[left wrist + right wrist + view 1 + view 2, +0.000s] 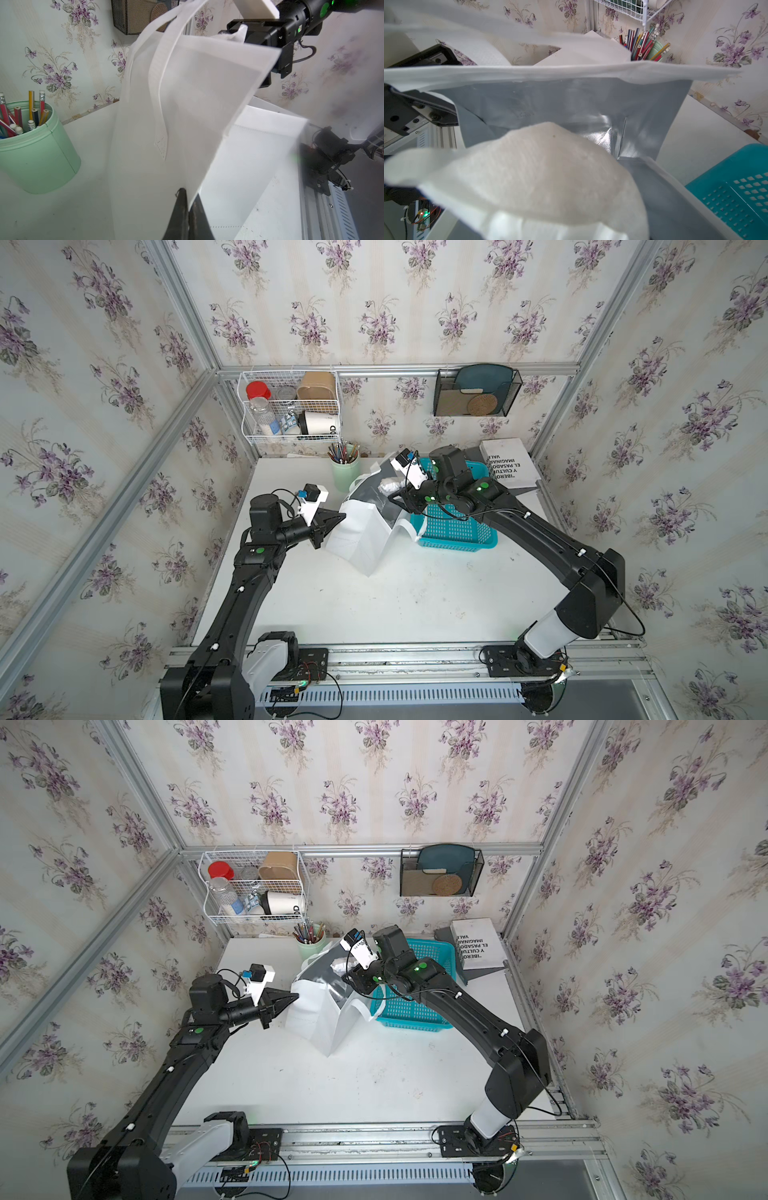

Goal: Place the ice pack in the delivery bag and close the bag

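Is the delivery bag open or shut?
Open: the delivery bag shows its silver lining, with the ice pack at the mouth.

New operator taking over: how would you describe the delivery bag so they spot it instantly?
On the white table, look between the mint-green pencil cup and the turquoise basket. The delivery bag stands there: the only white fabric tote, open at the top, with silver lining and loop handles.

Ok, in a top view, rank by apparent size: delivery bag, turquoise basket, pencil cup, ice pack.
delivery bag and turquoise basket: about alike, basket partly behind the arm
green pencil cup
ice pack, partly hidden
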Controlling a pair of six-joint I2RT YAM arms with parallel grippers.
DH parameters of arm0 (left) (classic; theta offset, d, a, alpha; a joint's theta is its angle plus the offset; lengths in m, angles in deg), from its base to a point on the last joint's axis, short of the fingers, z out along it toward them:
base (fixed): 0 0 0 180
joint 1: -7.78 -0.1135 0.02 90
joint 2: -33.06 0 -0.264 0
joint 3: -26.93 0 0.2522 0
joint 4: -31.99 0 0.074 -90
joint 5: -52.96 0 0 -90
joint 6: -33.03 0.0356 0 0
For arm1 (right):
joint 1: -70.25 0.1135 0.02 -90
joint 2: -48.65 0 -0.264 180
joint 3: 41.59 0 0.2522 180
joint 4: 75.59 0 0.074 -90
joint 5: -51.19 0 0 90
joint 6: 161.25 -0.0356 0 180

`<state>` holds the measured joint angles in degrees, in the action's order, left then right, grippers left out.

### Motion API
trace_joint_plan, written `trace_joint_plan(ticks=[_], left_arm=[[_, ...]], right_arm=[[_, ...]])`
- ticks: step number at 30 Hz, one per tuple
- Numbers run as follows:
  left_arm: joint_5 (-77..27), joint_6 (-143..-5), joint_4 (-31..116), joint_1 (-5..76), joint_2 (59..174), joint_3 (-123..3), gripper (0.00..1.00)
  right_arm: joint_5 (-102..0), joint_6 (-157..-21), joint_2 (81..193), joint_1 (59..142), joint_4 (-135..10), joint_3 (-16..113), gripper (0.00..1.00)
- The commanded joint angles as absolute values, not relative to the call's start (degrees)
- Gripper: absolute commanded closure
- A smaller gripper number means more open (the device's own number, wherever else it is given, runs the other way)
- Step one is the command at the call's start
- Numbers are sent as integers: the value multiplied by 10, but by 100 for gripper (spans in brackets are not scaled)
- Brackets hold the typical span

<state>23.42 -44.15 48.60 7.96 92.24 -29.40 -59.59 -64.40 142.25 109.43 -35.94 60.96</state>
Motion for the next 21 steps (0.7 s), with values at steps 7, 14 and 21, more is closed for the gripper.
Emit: trace_joint_plan(ticks=[7,14,21], left_arm=[[258,-443,450,79,915,-293,100],[256,-432,456,79,914,-288,100],[240,-384,491,79,919,-285,100]], right_arm=[[-588,-594,1436,1122,-272,615,22],[-569,-632,1415,1124,-315,631,24],[-460,-680,1201,1076,-623,378,2]])
